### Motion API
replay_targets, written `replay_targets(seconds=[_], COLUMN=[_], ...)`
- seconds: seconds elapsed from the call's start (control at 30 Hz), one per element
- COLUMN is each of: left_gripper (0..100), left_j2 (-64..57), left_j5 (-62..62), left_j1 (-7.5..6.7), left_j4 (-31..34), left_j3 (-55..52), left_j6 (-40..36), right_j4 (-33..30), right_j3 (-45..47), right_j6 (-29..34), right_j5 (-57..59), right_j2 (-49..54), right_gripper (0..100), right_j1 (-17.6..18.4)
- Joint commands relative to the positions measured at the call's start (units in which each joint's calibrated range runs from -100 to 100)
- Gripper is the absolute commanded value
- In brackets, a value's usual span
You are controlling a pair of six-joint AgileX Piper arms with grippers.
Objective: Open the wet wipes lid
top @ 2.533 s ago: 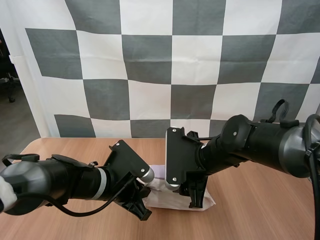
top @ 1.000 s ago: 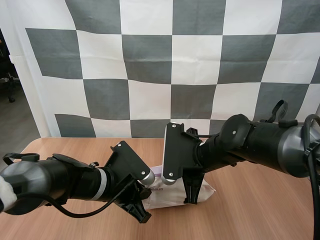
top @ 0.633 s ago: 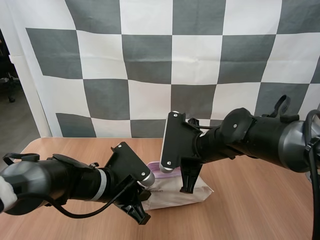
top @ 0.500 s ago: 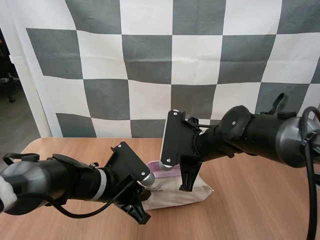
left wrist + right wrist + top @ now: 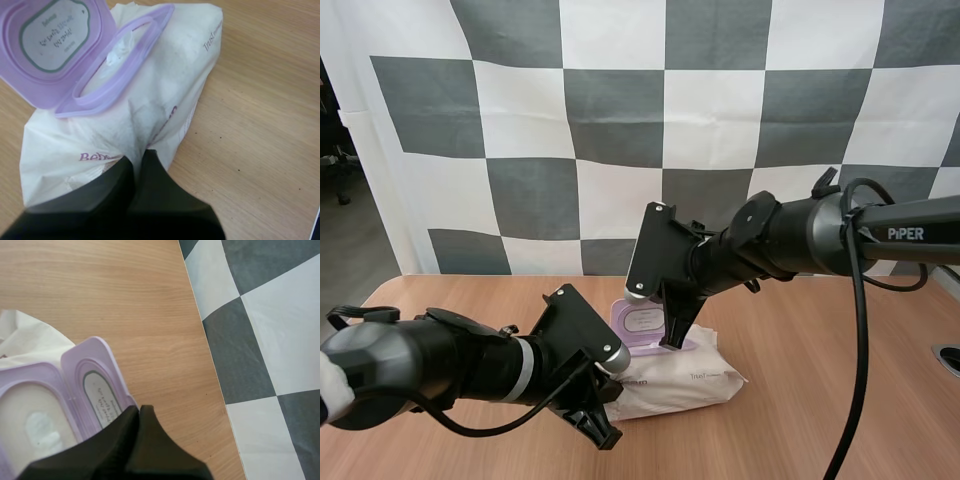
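1. The left wrist view shows the lid (image 5: 50,35) swung open on the pack of wet wipes (image 5: 165,75), with a wipe (image 5: 117,50) in the opening. The high view does not show the wipe.
2. The pack lies on the table (image 5: 820,400), with bare wood to its right.
3. The left gripper (image 5: 137,159) is closed, pinching a wrapper fold.
4. The right gripper (image 5: 139,411) has its fingers together, gripping nothing, tips at the lid's rim. Contact undetermined.

White soft wet wipes pack (image 5: 685,385), lying flat at lower centre of the high view, purple lid (image 5: 642,322) flipped open and upright, white wipe (image 5: 117,50) in the opening
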State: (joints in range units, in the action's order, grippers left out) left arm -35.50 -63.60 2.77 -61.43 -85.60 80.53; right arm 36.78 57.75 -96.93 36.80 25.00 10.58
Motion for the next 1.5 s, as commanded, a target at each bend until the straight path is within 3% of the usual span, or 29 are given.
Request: replay_targets(seconds=[0.0,0.53,1.17,1.47], left_gripper=[0,0,0,0], left_j2=[0.0,0.0,0.0,0.0], left_j5=[0.1,0.1,0.4,1.0], left_j1=[-0.04,-0.04,-0.04,-0.04], left_j4=[-0.1,-0.1,-0.1,-0.1], left_j3=[0.1,0.1,0.1,0.1], left_j6=[0.0,0.0,0.0,0.0], right_j4=[-0.2,2.7,3.9,2.8], right_j3=[0.2,0.2,0.4,-1.9], right_j6=[0.0,-2.6,-2.6,1.9], right_j5=[0.3,-5.2,-3.7,-4.1], right_j2=[-1.4,-7.3,-10.6,0.6], right_gripper=[0,0,0,0], right_j1=[0.0,0.0,0.0,0.0])
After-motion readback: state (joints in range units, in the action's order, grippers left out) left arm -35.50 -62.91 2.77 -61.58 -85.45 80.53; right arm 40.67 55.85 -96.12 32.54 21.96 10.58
